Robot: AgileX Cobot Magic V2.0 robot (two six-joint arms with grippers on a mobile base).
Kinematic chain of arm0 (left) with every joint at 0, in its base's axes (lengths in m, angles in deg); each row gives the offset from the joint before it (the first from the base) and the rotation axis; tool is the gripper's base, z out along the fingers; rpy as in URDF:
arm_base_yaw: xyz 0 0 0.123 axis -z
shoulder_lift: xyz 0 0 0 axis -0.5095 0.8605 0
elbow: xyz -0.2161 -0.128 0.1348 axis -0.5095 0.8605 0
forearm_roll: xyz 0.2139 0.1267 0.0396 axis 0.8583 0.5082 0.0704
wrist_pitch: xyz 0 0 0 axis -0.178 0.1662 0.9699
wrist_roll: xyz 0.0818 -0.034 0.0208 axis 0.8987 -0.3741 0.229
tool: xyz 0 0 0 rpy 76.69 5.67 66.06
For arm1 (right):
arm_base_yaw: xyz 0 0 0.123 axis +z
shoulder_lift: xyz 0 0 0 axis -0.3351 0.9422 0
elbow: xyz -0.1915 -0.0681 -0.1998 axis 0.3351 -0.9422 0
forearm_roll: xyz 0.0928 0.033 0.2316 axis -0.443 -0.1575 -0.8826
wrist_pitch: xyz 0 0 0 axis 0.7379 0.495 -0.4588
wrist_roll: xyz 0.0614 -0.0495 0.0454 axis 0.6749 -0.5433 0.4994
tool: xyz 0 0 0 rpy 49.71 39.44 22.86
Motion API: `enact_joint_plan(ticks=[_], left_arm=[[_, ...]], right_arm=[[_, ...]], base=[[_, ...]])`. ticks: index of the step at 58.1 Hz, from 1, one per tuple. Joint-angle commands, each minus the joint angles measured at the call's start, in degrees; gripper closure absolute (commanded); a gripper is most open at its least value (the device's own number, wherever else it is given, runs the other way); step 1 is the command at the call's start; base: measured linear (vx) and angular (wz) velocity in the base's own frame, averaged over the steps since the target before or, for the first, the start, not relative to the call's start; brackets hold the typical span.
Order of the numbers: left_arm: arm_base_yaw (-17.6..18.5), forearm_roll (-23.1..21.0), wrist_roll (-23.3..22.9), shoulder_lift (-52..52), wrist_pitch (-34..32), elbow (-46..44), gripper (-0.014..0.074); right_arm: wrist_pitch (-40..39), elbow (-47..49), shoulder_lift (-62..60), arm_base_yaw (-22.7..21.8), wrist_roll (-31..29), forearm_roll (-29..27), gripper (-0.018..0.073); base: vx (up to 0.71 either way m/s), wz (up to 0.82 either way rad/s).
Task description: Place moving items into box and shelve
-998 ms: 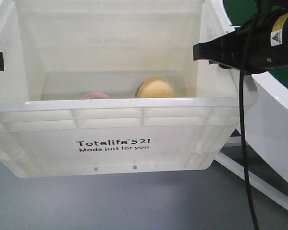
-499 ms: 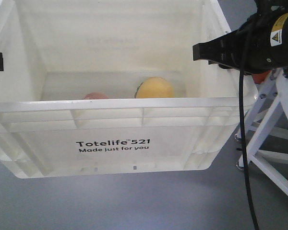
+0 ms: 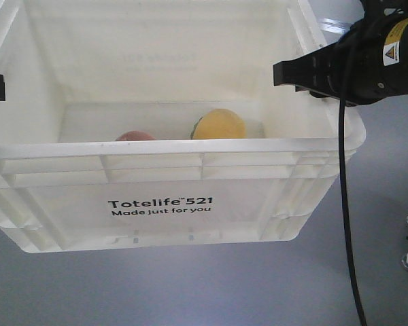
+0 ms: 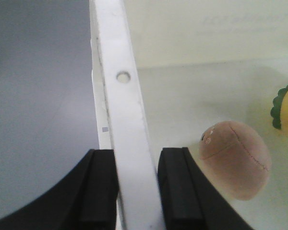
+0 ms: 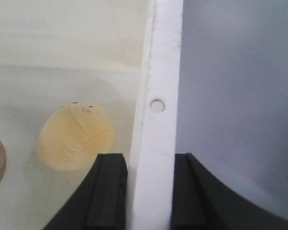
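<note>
Both arms are on the box (image 3: pixel 156 204), the big white tote with "Totelife 521" printed in black on its near wall. The left gripper (image 4: pixel 137 191) is clamped onto the left side rim. Its black fingers (image 4: pixel 98 191) sit one outside the wall and one inside, with the white rim pinched tight between them. A round hole (image 4: pixel 123 76) in the rim lies just ahead of the fingertips. Over on the other side, the right gripper (image 5: pixel 151 191) has the same bite on the right rim, pressed against both faces of it, with a second hole (image 5: pixel 157 105) just beyond its tips. Now inside: the reddish-pink fruit (image 4: pixel 235 160) lies on the bottom of the box, down on the inner side of the left gripper. The yellow fruit (image 5: pixel 77 139) rests on the bottom too, down on the inner side of the right gripper. The two fruits lie apart from each other. Grey floor (image 3: pixel 190 285) shows below the box, and a black cable (image 3: pixel 343 204) hangs from the right arm past the box's corner.
</note>
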Motion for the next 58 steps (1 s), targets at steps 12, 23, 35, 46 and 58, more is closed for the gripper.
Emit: enact_joint_plan(ticks=[12, 23, 35, 46, 58], left_arm=[[0.59, 1.16, 1.57, -1.83, -8.43, -2.37, 0.0456], [0.59, 1.16, 1.57, -1.83, -8.43, -2.37, 0.0456], [0.59, 1.16, 1.57, -1.83, -8.43, -2.37, 0.0456], [0.59, 1.16, 1.57, -1.83, -8.43, -2.37, 0.0456], [0.59, 1.16, 1.57, -1.83, -8.43, -2.37, 0.0456]], right_arm=[[-6.81, 2.41, -1.93, -0.11, -0.59, 4.43, 0.0447], [-6.81, 2.41, -1.93, -0.11, -0.59, 4.43, 0.0447], [-6.81, 2.41, -1.93, -0.11, -0.59, 4.43, 0.0447], [-6.81, 2.41, -1.93, -0.11, -0.59, 4.43, 0.0447], [-6.81, 2.41, -1.93, -0.11, -0.59, 4.43, 0.0447]], base=[[-0.14, 0.53], [-0.14, 0.53], [-0.14, 0.55], [-0.14, 0.56], [-0.14, 0.53]])
